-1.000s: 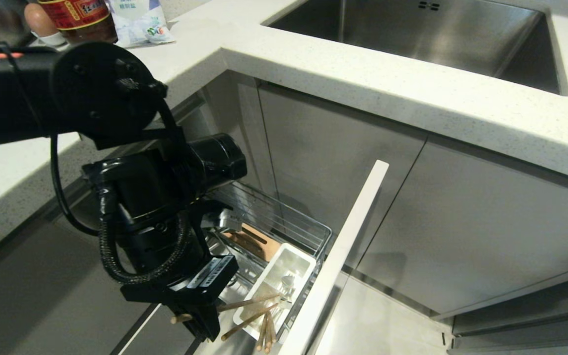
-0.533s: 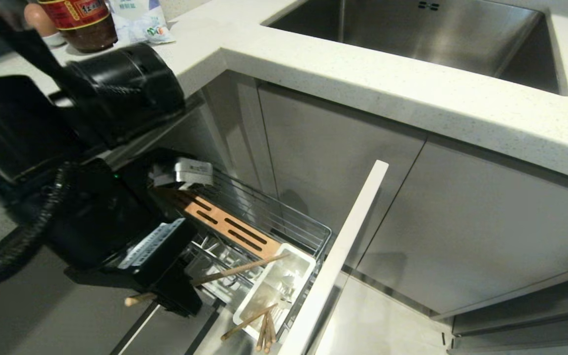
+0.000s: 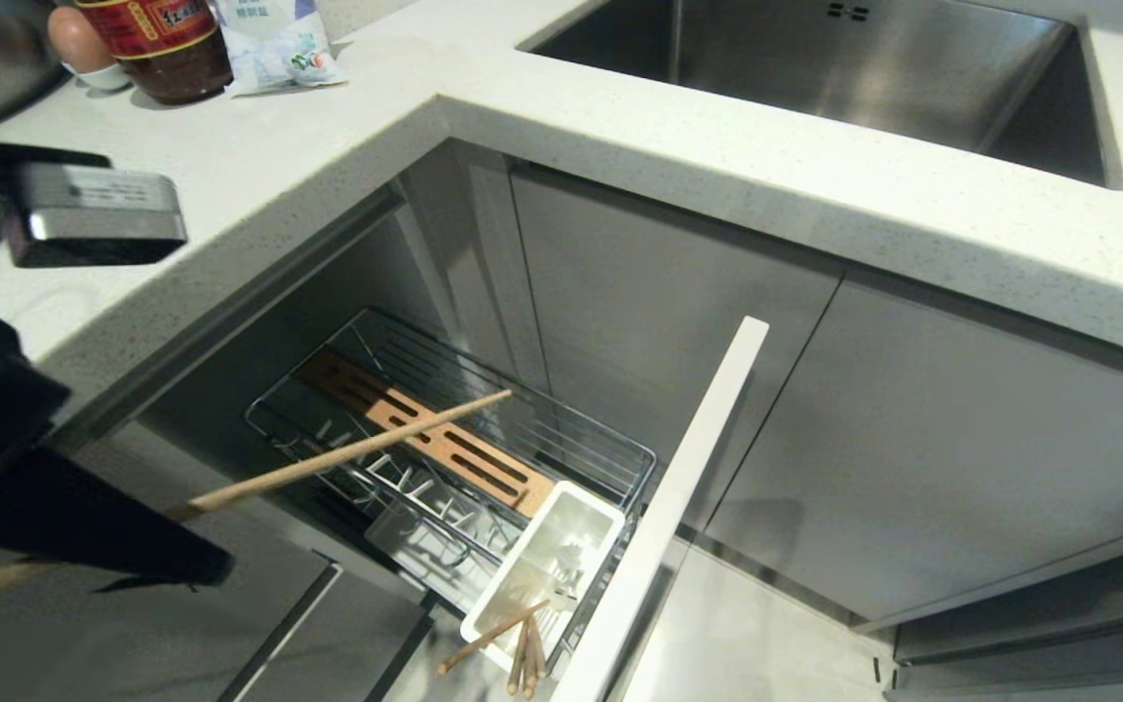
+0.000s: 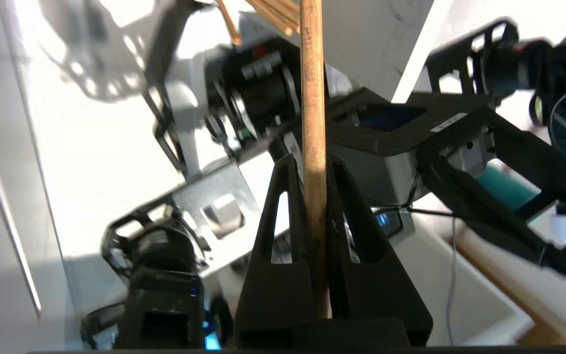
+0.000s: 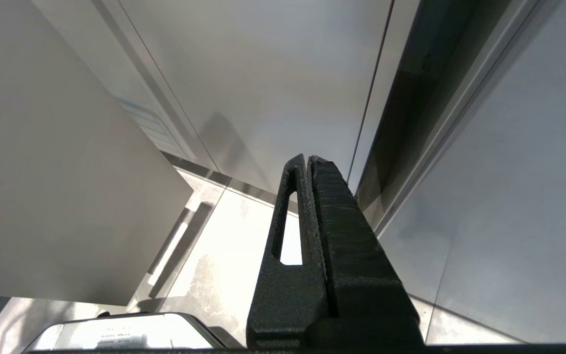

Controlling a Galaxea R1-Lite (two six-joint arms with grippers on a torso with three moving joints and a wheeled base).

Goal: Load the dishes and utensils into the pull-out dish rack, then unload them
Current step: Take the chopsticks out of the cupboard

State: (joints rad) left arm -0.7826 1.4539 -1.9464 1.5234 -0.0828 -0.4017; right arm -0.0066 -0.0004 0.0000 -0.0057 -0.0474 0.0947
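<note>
The pull-out dish rack [image 3: 571, 434] stands open under the counter, with its slotted wooden strip [image 3: 484, 470], white caddy [image 3: 581, 522] and white front panel [image 3: 683, 483]. Several wooden chopsticks [image 3: 522, 651] lean in the caddy's near end. My left gripper [image 3: 157, 551] is at the lower left, outside the rack, shut on one chopstick [image 3: 347, 450] whose free end reaches over the wire basket. In the left wrist view the chopstick [image 4: 312, 73] runs straight between the fingers of the gripper [image 4: 312, 163]. My right gripper [image 5: 307, 160] hangs shut and empty by the cabinet fronts. No dishes are in the rack.
A white countertop [image 3: 620, 146] with a steel sink [image 3: 815, 68] runs above the rack. A sauce jar [image 3: 157, 44], an egg [image 3: 74, 39] and a bag [image 3: 274, 44] stand at the back left. Grey cabinet doors [image 3: 912, 439] flank the open drawer.
My left arm has swung left and away from above the rack, lifting one chopstick out of the caddy. The basket, earlier hidden by the arm, now shows in full.
</note>
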